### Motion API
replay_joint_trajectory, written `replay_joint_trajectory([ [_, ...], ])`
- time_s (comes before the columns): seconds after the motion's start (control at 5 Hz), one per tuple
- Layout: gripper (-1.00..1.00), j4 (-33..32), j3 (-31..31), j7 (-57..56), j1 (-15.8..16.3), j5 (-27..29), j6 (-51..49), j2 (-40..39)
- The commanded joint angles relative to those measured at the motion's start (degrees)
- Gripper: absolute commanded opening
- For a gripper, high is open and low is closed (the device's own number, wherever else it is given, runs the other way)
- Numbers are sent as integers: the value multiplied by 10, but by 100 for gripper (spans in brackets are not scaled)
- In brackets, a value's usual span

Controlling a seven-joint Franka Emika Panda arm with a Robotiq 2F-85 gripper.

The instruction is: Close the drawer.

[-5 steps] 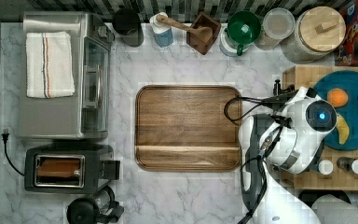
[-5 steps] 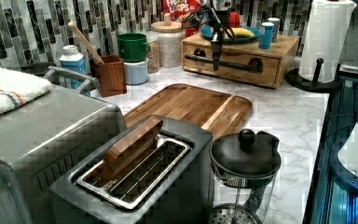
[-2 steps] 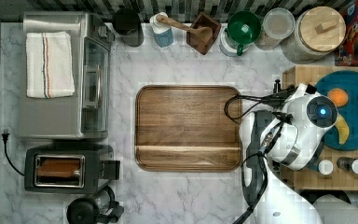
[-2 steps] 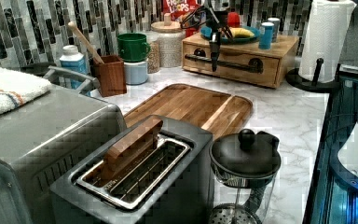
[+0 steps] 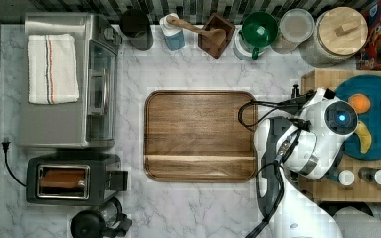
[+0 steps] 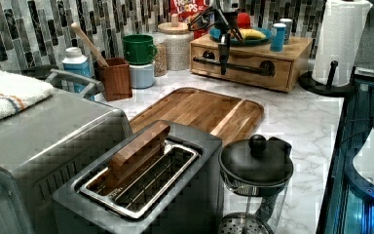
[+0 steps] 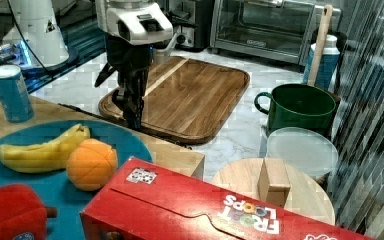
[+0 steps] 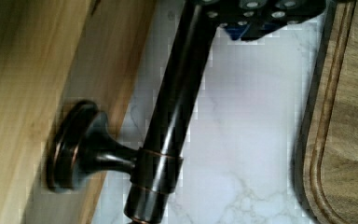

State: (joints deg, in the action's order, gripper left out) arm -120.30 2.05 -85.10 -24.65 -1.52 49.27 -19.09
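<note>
Change: vs 1 s ago the arm (image 5: 317,139) has shifted slightly toward the top view's upper edge, i.e. along the front of the wood box at the counter's edge on the top view's right. The gripper (image 6: 223,54) is at the black bar handle (image 6: 243,67), touching or just in front of it; clenched. The drawer (image 6: 246,73) sits in that box under the slab with the blue plate (image 5: 377,139). In the left view its front looks about flush w/ the box. Judgement: push is nearly or fully done, little travel left.

Surface: marble counter (image 5: 198,208). Toaster oven (image 5: 59,79) is at the top view's upper-left corner, w/ the toaster (image 5: 64,178) beside it. Cutting board (image 5: 198,134) is mid-counter, bare. Paper towel roll (image 6: 343,39) is near the box. Cereal box (image 7: 220,210), french press (image 6: 255,168) and green mug (image 5: 259,29) sit along the edges. Tiled backsplash behind.
</note>
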Motion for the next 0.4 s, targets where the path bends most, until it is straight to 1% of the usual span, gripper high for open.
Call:
replay_joint_trajectory([
  [0.2,-100,82,42,-40,-51,-9,31,-18],
  [0.4,-100,82,44,-40,-50,-8,31,-18],
])
